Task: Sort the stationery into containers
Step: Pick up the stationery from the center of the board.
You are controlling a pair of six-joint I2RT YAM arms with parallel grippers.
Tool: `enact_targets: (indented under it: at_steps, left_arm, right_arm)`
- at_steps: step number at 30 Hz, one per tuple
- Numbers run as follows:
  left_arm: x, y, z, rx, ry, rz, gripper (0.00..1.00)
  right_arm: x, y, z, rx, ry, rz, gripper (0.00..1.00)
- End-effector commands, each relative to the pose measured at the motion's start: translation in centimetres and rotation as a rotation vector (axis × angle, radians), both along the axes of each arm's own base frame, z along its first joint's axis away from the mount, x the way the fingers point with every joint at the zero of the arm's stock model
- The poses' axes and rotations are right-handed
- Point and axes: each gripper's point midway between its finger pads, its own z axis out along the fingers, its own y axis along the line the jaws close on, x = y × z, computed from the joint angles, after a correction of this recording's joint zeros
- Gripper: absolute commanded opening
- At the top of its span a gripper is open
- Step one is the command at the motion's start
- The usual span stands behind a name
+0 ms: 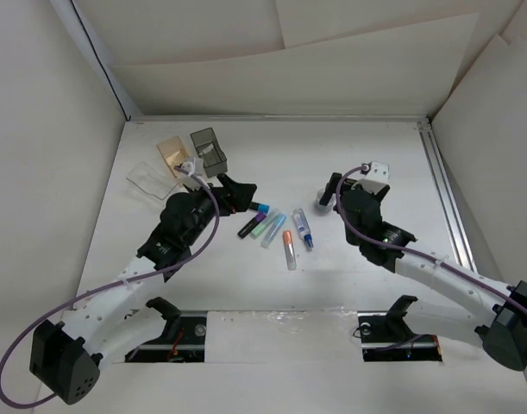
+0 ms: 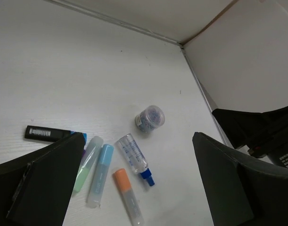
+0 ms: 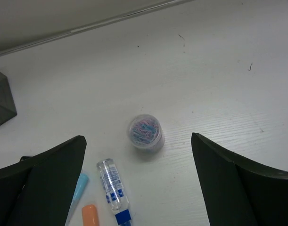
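Note:
Several pens and tubes lie together mid-table: a black-purple pen (image 1: 248, 228), a green highlighter (image 1: 261, 227), a light blue one (image 1: 272, 231), a clear one with an orange cap (image 1: 289, 248) and a white tube with a blue label (image 1: 303, 228). The left wrist view shows them below the open fingers: black pen (image 2: 45, 133), green (image 2: 87, 162), light blue (image 2: 100, 174), orange cap (image 2: 125, 186), tube (image 2: 133, 153). My left gripper (image 1: 244, 197) (image 2: 139, 188) is open and empty, just left of them. My right gripper (image 1: 328, 194) (image 3: 139, 188) is open and empty, above a round tub. The clear box (image 1: 151, 179), amber box (image 1: 172, 153) and dark grey box (image 1: 208, 148) stand at the back left.
A small round clear tub of coloured paper clips (image 3: 145, 132) (image 2: 150, 118) stands upright right of the pens, in front of the right gripper. The tube (image 3: 113, 188) lies just near it. The grey box's corner (image 3: 2, 99) shows at the left. White walls enclose the table.

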Motion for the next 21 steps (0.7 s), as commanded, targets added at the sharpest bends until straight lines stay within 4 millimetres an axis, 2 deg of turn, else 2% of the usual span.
enact_targets:
  at_steps: [1,3,4,5,7,8,9,10,12,14,15,16,17,18,19,20,21]
  left_arm:
    - [0.6,-0.4,-1.2,0.026,0.042,-0.003,1.00]
    - [0.1,-1.5,-2.0,0.034,0.067,-0.069,1.00]
    - [-0.1,-2.0,-2.5,0.042,0.055,-0.104,1.00]
    - [-0.2,-2.2,-2.4,0.035,0.045,-0.116,1.00]
    - [0.4,-1.7,-2.8,0.057,0.033,-0.077,1.00]
    - [0.6,-1.3,-3.4,0.066,0.043,-0.056,1.00]
    - [0.9,-0.9,-3.5,0.071,0.040,-0.017,1.00]
    - [1.2,-0.6,-3.5,0.073,0.039,0.006,1.00]
    - [1.6,0.1,-5.5,0.119,0.096,0.050,1.00]
    - [1.8,0.4,-5.9,0.124,0.119,0.076,1.00]
    - [1.7,0.0,-5.4,0.109,0.105,0.054,1.00]
    - [1.0,-1.1,-5.5,0.099,0.100,-0.006,1.00]
    - [0.2,-2.0,-4.7,0.084,0.057,-0.061,1.00]
    - [-1.3,-3.6,-4.6,0.080,0.025,-0.135,1.00]
    - [-1.8,-4.7,-3.0,0.069,-0.052,-0.170,1.00]
    - [-1.8,-5.3,-2.9,0.093,-0.071,-0.160,1.00]
    - [-1.2,-6.5,-4.6,0.164,-0.039,-0.161,1.00]
  right_arm:
    - [0.4,-0.4,1.2,0.041,-0.048,-0.033,0.99]
    - [0.4,-0.4,1.2,0.041,-0.048,-0.033,0.95]
    - [0.4,-0.2,1.2,0.042,-0.046,-0.024,0.87]
    - [0.4,-0.2,1.2,0.043,-0.046,-0.024,0.66]
    - [0.3,-0.3,1.4,0.040,-0.052,-0.022,0.36]
    - [0.1,-0.5,1.4,0.043,-0.055,-0.022,0.10]
    - [0.2,-0.8,1.4,0.043,-0.055,-0.031,0.01]
    - [0.1,-0.8,1.8,0.054,-0.064,-0.023,0.00]
    - [0.2,-0.7,2.0,0.065,-0.066,-0.008,0.00]
    - [0.4,-0.4,1.6,0.062,-0.052,0.009,0.00]
    - [0.6,-0.3,0.9,0.048,-0.036,0.009,0.00]
    - [0.7,-0.2,0.6,0.041,-0.028,0.009,0.00]
    - [1.0,-0.3,0.7,0.040,-0.027,0.000,0.01]
    - [1.1,-0.2,0.4,0.030,-0.016,0.000,0.06]
    - [1.0,-0.2,0.2,0.033,-0.006,-0.003,0.09]
    - [1.1,-0.5,0.2,0.033,-0.006,-0.012,0.14]
    - [1.2,-0.9,0.0,0.037,-0.001,-0.024,0.18]
